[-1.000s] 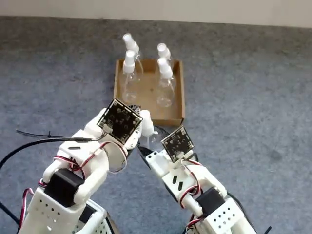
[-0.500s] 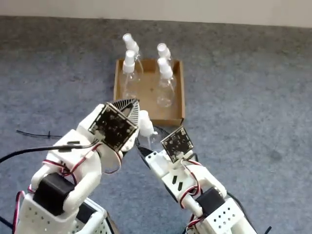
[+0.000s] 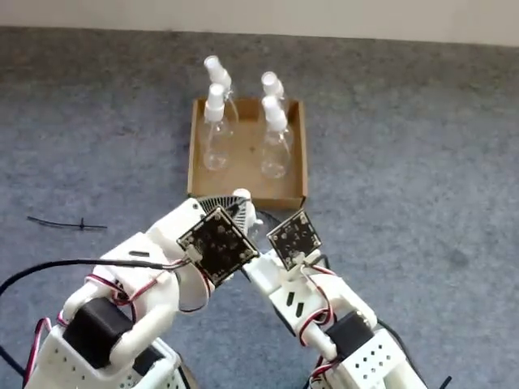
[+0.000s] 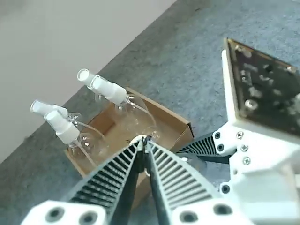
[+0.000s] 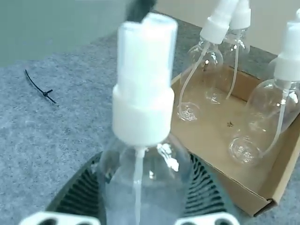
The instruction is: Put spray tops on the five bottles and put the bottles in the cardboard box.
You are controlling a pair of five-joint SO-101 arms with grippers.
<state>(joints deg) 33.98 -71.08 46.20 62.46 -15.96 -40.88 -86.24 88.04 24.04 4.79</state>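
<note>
Right wrist view, closest in: the right gripper (image 5: pixel 146 177) holds a clear bottle (image 5: pixel 123 164) upright, with its dark ribbed fingers (image 5: pixel 77 197) closed against the round body on either side. A white spray top (image 5: pixel 143 84) sits on the bottle's neck, and its thin tube runs down inside the clear body. The bottle is outside the box, just in front of its near wall.

The dark tip of the left gripper (image 5: pixel 140 8) is right at the upper edge of the spray top. In the left wrist view its two ribbed fingers (image 4: pixel 117 173) lie almost together, with only a slit between them. Their tips meet over a small patch of white. I cannot tell whether they pinch the top or only rest on it.

In the high view the two arms meet over the grey carpet (image 3: pixel 405 162), with the left gripper (image 3: pixel 220 203) just beside the spray top (image 3: pixel 241 197).

Beyond them lies the shallow cardboard box (image 3: pixel 302 150), open at the top. In it stand four bottles, two in the near row (image 3: pixel 217 142) (image 3: pixel 276 150) and two in the far row (image 3: pixel 219 77) (image 3: pixel 272 84). All are upright and each has a white spray top.

A black cable tie (image 3: pixel 65 223) lies on the carpet on the left arm's side, well apart from the box.
</note>
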